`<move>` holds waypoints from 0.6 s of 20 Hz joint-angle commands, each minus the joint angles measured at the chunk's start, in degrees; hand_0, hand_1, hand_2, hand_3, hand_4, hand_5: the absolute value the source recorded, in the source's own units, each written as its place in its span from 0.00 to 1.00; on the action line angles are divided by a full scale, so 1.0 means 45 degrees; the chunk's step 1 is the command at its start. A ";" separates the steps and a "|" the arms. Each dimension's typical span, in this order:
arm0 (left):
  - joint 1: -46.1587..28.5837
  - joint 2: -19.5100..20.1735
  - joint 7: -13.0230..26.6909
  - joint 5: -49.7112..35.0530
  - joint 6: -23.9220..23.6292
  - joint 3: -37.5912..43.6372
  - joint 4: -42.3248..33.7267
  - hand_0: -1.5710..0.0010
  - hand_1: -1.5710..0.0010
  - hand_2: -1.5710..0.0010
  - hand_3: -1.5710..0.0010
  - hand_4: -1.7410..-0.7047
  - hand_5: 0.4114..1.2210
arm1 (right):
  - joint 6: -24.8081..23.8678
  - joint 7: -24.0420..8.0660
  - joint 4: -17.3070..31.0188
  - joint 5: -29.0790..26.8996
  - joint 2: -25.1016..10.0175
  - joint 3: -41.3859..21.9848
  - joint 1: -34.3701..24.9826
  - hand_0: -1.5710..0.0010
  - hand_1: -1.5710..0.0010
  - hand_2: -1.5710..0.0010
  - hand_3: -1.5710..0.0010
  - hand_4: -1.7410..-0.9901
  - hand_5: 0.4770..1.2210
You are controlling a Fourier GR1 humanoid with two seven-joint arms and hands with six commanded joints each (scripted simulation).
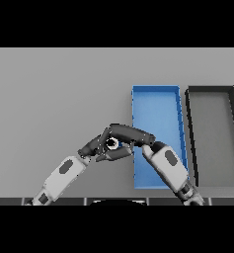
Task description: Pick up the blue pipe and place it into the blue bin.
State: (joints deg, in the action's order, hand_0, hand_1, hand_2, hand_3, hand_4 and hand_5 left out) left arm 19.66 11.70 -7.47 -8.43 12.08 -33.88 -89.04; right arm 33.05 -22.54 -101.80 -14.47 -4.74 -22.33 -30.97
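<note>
Head view: your right hand reaches left from over the blue bin, fingers curled around something pale near its left wall. I can't tell if that's the blue pipe; only a bit of blue shows. Left hand is just beside it, fingers unclear. Black bin sits right. Looks like the grasp step; next, lift and carry right over the blue bin.

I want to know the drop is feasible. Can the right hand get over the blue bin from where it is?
Probably yes. The right hand sits at the blue bin's left wall, its forearm already crossing the bin, and nothing shows inside to block it. The left hand meets it there.
</note>
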 commanded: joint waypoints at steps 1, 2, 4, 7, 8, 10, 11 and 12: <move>-0.0003 0.0082 -0.0031 0.0075 0.0112 -0.0092 0.0034 0.09 0.22 0.14 0.66 0.10 1.00 | 0.0114 0.0052 -0.0031 -0.0092 0.0131 0.0036 0.0109 0.02 0.02 0.02 0.03 0.35 0.93; 0.0022 0.0155 0.0025 0.0232 0.0187 -0.0221 -0.0009 0.10 0.24 0.21 0.67 0.19 1.00 | 0.0144 0.0120 0.0071 0.0027 0.0308 0.0077 0.0129 0.02 0.02 0.02 0.03 0.35 0.94; -0.0038 0.0411 0.0208 0.0217 0.0550 -0.0205 -0.0047 0.38 0.49 0.48 0.79 0.38 1.00 | 0.0465 0.0318 -0.0126 0.0293 0.0314 0.0120 0.0284 0.01 0.01 0.01 0.02 0.35 0.96; 0.0081 0.0397 0.0621 0.0463 0.1109 -0.0176 -0.0024 0.68 0.74 0.73 0.89 0.61 0.95 | 0.0600 -0.0046 -0.0343 0.0273 0.0533 0.0283 0.0420 0.01 0.01 0.01 0.01 0.34 0.98; 0.0043 0.0487 0.0457 0.0563 0.1147 -0.0061 -0.0027 0.74 0.79 0.79 0.91 0.67 0.87 | 0.0612 -0.0237 -0.0350 0.0190 0.0636 0.0413 0.0365 0.01 0.01 0.01 0.01 0.34 0.98; -0.0005 0.0631 0.0358 0.0879 0.0984 -0.0042 -0.0099 0.84 0.87 0.86 0.94 0.76 0.68 | 0.0698 -0.0148 -0.0188 0.0321 0.0947 0.0597 0.0384 0.00 0.00 0.00 0.00 0.34 0.99; 0.0090 0.0545 0.0659 0.0937 0.0866 -0.0057 0.0037 0.87 0.89 0.89 0.96 0.80 0.60 | 0.0709 -0.0215 -0.0279 0.0351 0.1060 0.0628 0.0370 0.00 0.00 0.00 0.00 0.34 0.99; 0.0065 0.0517 0.0753 0.1059 0.0732 -0.0068 0.0140 0.90 0.91 0.91 0.96 0.83 0.53 | 0.0717 -0.0160 -0.0419 0.0370 0.1154 0.0628 0.0460 0.00 0.00 0.00 0.00 0.34 0.99</move>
State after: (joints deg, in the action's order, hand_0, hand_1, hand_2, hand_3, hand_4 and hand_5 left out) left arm 19.95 14.02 -4.29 -3.69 15.41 -34.20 -88.43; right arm 36.40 -23.25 -103.67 -12.69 0.46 -19.51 -28.89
